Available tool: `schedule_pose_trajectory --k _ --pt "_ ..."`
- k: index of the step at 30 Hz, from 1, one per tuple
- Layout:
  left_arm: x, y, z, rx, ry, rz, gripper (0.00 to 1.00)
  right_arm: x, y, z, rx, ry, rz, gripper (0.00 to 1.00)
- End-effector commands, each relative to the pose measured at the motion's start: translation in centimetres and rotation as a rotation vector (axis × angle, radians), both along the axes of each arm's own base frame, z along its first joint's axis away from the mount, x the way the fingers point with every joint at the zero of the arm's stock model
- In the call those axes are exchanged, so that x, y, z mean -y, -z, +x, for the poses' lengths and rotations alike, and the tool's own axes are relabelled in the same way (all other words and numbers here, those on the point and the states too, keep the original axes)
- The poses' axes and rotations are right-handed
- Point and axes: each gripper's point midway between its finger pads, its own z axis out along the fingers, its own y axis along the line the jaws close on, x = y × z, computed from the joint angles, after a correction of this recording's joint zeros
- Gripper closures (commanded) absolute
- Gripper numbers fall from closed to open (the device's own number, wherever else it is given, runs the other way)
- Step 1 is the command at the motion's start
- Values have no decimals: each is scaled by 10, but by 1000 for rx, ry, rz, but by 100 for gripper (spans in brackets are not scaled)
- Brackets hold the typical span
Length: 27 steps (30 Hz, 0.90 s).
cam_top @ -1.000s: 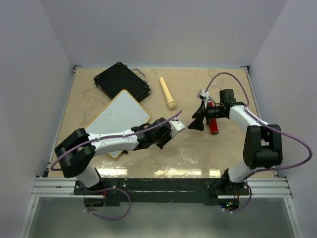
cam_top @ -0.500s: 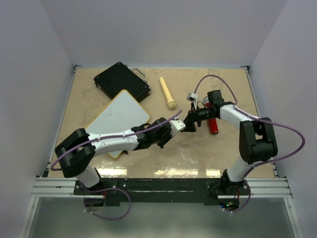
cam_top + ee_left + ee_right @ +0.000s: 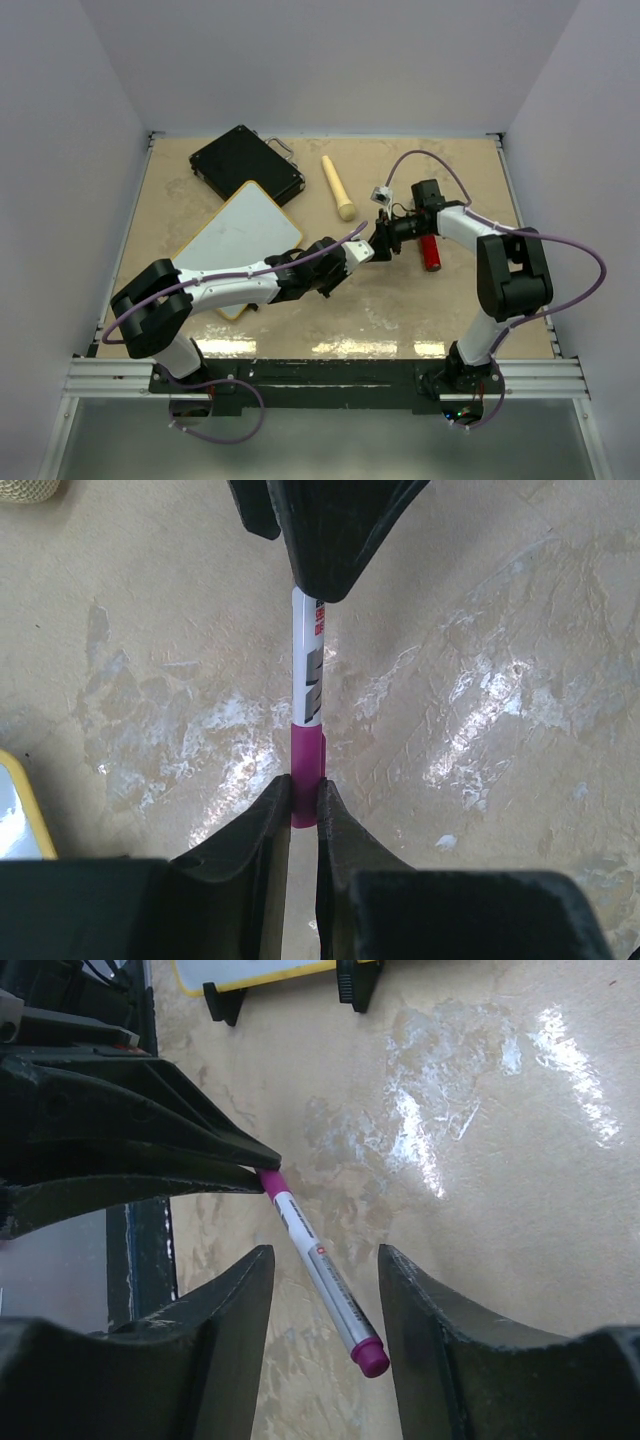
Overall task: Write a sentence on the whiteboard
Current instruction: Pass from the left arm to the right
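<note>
Now: left jaws clamped on marker (image 3: 307, 670) magenta end; right jaws spread, straddling barrel – centre it, close squarely, pull along axis – whiteboard (image 3: 240, 235) blank, to the left of left jaws.

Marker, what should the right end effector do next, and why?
Probably close the right end effector on the marker: its jaws stand open either side of the barrel, while the left end effector clamps the magenta end.
</note>
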Motion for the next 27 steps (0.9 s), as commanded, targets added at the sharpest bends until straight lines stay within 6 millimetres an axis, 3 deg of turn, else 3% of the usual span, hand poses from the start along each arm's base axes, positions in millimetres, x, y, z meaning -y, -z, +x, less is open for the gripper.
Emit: schedule_pose_trajectory --k 1,4,5,12,18,21,22,27 --pt "7 -22 8 70 -2 -59 100 -9 -15 -2 -2 -40 53 53" --pt "7 -23 9 74 -7 -62 100 -11 -16 -4 -8 -48 58 60" --pt "7 -25 10 81 -10 -63 100 -12 -17 -5 -7 -53 60 68" --pt "3 -25 13 97 -30 -56 100 -16 -23 -10 -16 -75 87 92" --pt "0 -34 14 120 -49 -86 100 -17 -33 -11 6 -89 111 99" --pt "-2 -37 15 111 -92 -111 67 -16 -38 -10 37 -96 113 100" --pt "-3 -37 14 106 -99 -114 48 -16 -38 -9 46 -96 105 100" --pt "-2 -44 7 84 -96 -190 30 -12 -39 -8 92 -105 71 100"
